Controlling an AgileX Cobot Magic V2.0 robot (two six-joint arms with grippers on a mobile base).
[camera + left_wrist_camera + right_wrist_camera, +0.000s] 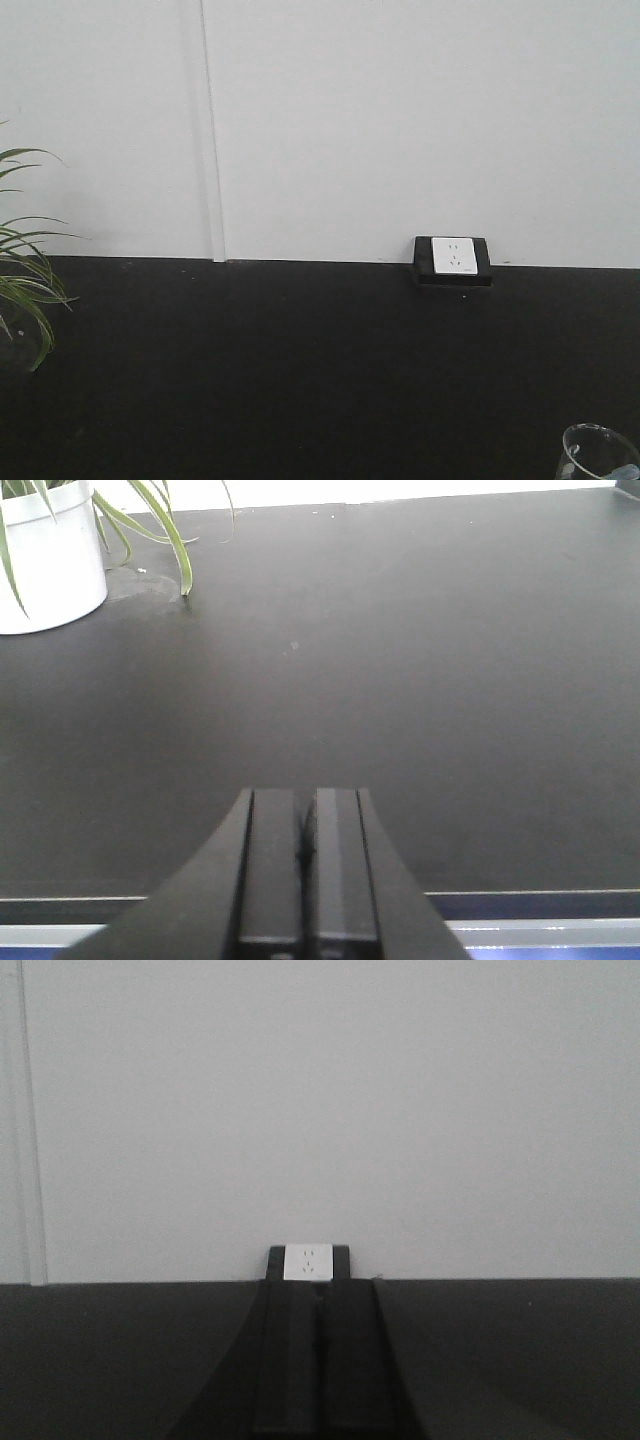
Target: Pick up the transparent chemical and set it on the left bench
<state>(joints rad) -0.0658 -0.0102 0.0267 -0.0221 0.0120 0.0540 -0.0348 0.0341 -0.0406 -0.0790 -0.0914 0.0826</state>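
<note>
With the left tool (305, 800) and right tool (317, 1295) both closed and empty, the transparent chemical (598, 455) lies low-right, nearer the right.

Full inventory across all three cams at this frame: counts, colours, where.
bench: 1, matte black, lower part of every view
wall: 1, white, behind the bench
wall strip: 1, white, vertical, left of centre on the wall
power socket: 1, white face in black housing, at the bench's back edge
potted plant: 1, green leaves, white pot, on the bench at far left
clear glass beaker: 1, colourless, bottom right corner of front view, mostly cut off
left gripper: 1, black, fingers together, near the bench's front edge
right gripper: 1, black, fingers together, pointing at the socket
</note>
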